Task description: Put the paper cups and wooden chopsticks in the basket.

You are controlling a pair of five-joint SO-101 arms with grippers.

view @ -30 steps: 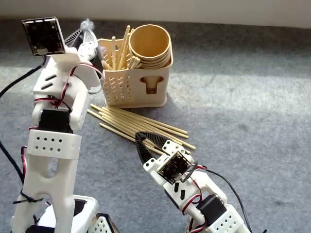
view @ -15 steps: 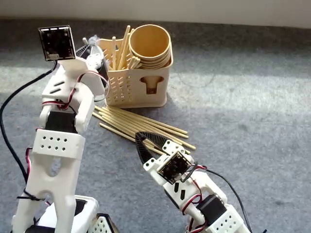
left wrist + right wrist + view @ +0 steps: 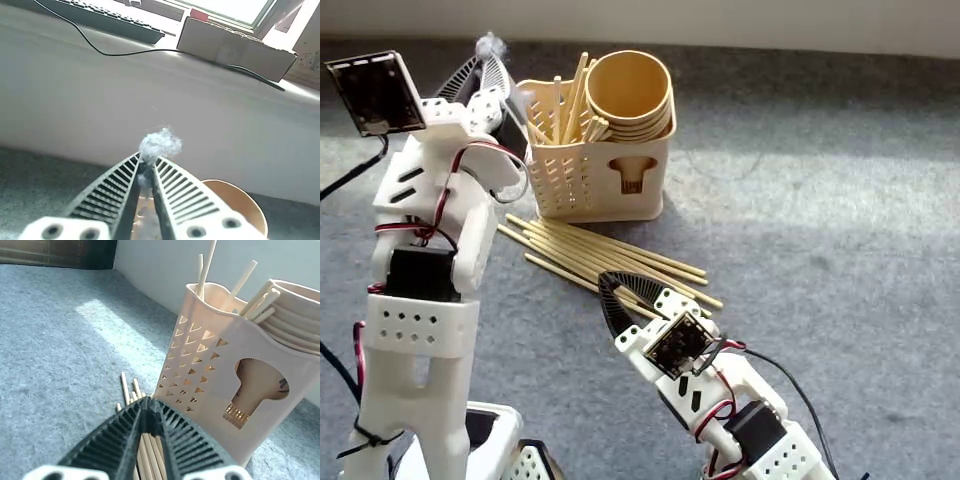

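High view: the cups (image 3: 628,85) sit in the basket (image 3: 585,185), but loose chopsticks (image 3: 620,260) lie on the floor just beside it. The right gripper (image 3: 608,290) hovers closed above that pile and seems to hold none; I think it must open, then pinch one

Your left arm (image 3: 420,300) is a white printed shell with black servo blocks set in it, a row of small round holes across one bracket, and red and black wires (image 3: 445,192) looping behind the fingers. The left gripper (image 3: 148,162) has two tapering, ribbed fingers, with round screw holes in the pale mount at their base. A square black camera board (image 3: 375,92) sits just behind them. Your right arm (image 3: 740,410) is built the same, though its right gripper (image 3: 151,402) carries black ribbed fingers, and a thin black cable (image 3: 798,392) trails off behind
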